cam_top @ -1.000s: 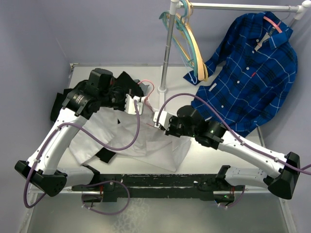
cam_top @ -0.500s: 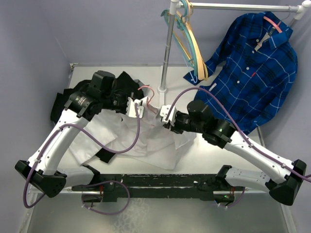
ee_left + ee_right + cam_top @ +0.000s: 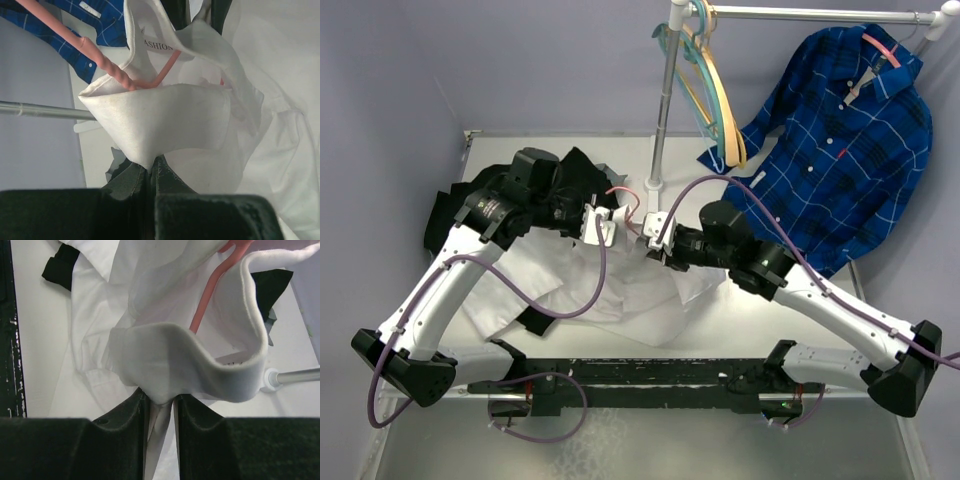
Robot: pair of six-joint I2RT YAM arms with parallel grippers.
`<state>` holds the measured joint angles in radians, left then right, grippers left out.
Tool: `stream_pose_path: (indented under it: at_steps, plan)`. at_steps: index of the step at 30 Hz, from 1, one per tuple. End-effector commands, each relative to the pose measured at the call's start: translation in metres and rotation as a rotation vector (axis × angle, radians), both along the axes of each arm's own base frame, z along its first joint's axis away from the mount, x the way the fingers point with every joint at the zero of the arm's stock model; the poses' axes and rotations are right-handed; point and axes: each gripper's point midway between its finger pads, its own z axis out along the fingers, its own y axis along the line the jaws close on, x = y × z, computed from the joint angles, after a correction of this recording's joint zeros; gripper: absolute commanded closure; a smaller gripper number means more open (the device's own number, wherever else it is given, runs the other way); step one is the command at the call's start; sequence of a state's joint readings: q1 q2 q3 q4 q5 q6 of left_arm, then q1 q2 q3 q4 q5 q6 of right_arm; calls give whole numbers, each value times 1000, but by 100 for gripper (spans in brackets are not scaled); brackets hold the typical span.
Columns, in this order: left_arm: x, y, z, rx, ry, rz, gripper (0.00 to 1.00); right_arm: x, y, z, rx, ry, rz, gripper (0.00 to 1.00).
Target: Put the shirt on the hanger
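The white shirt (image 3: 620, 295) lies crumpled on the table between my arms, with its collar lifted. My left gripper (image 3: 596, 226) is shut on one side of the collar, seen in the left wrist view (image 3: 155, 120) just above the pinched fingertips (image 3: 165, 175). My right gripper (image 3: 656, 238) is shut on the other side of the collar (image 3: 200, 365). The pink hanger (image 3: 625, 197) sits inside the collar opening. Its rod shows in the left wrist view (image 3: 100, 57) and in the right wrist view (image 3: 210, 295). Most of the hanger is hidden under the fabric.
A metal rack pole (image 3: 661, 110) stands behind the grippers, its foot (image 3: 653, 184) on the table. Teal and tan hangers (image 3: 708, 85) and a blue plaid shirt (image 3: 840, 150) hang from the rail. A black garment (image 3: 582, 170) lies behind my left arm.
My right gripper has moved up and away from the near edge with the collar, ending closer to the left gripper. The left gripper has barely moved.
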<state>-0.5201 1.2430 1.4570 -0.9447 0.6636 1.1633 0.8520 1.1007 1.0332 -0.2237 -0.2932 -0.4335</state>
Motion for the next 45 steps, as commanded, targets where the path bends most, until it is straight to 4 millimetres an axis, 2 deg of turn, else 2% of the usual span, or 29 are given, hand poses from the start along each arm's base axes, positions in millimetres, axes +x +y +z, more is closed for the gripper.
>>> stream_pose_path:
  at_steps: [1, 2, 5, 9, 13, 16, 18, 20, 24, 30, 31, 32, 33, 35, 38, 40, 45]
  plan:
    - [-15, -12, 23, -87, 2, -73, 100, 7, 15, 27, 77, -53, 42, 74]
    - [-16, -12, 23, -88, 5, -76, 100, 7, 16, 27, 76, -53, 46, 78]
    - [-16, -12, 22, -82, 3, -76, 100, 9, 15, 24, 59, -52, 45, 100]
    - [-10, -10, 17, -66, -11, -57, 100, 9, 0, 21, 95, 0, -70, 100]
    - [-2, -7, 6, -34, -20, -39, 100, -16, -26, 32, 251, 63, -141, 100]
    - [5, -4, -5, 5, -29, -24, 100, -40, -41, 47, 360, 89, -130, 100]
    - [12, -1, -13, 38, -36, 4, 98, -48, -49, 50, 383, 100, -133, 100]
    - [19, 5, -19, 71, -56, 28, 95, -50, -54, 45, 362, 116, -151, 100]
    - [36, 25, -31, 126, -85, 95, 100, -48, -62, 28, 284, 149, -195, 100]
    - [64, 62, -36, 117, -80, 217, 100, -48, -71, 33, 286, 110, -219, 100]
    - [67, 66, -35, 116, -85, 233, 94, -48, -72, 35, 292, 107, -217, 100]
    - [68, 69, -35, 120, -87, 238, 11, -50, -72, 37, 302, 106, -210, 100]
    - [69, 72, -37, 127, -86, 244, 1, -52, -71, 39, 310, 105, -200, 100]
    - [69, 75, -39, 128, -72, 251, 1, -56, -71, 42, 329, 108, -182, 100]
    - [57, 70, -39, 103, -21, 223, 1, -57, -69, 42, 338, 116, -179, 100]
    - [51, 66, -34, 79, -1, 210, 1, -55, -69, 40, 337, 121, -191, 100]
    - [51, 63, -17, 14, 35, 263, 1, -46, -71, 44, 394, 126, -251, 100]
